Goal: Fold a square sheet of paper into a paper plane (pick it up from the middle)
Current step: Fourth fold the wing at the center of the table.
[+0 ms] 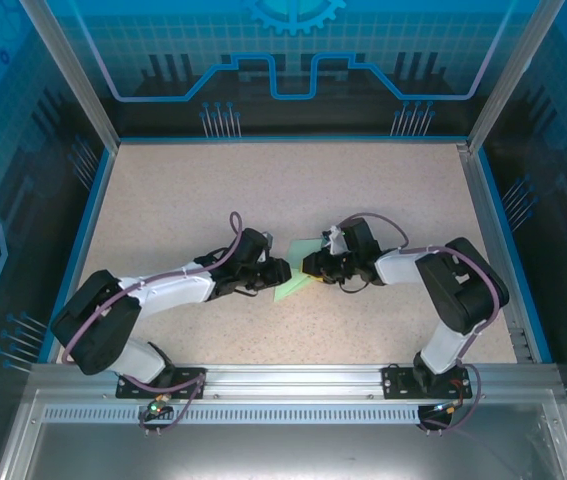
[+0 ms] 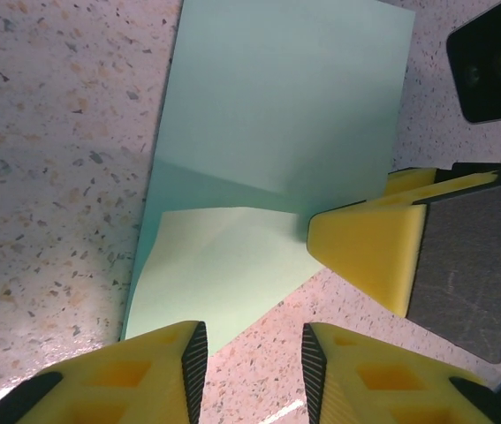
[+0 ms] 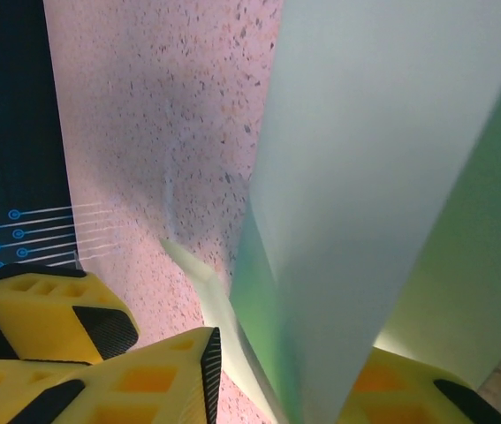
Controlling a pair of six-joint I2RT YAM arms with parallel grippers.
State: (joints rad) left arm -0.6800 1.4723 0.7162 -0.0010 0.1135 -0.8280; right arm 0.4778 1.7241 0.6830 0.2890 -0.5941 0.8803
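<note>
Your left gripper [image 2: 252, 344] hovers low with its jaws apart and nothing between them, over one corner of the square sheet of paper [image 2: 285, 115]. The sheet lies near the middle of the table [image 1: 383, 190], slightly toward the near edge; it is pale mint green and plain, with one flap creased over and lifting. Treat it as light, limp and easily crumpled, and take it by the raised fold at mid-sheet, which your right gripper [image 3: 285, 353] straddles, though you cannot tell whether its jaws pinch it.

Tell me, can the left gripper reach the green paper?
Probably yes: the left gripper is open right by the square sheet of paper, with the right gripper close by at the sheet too.
</note>
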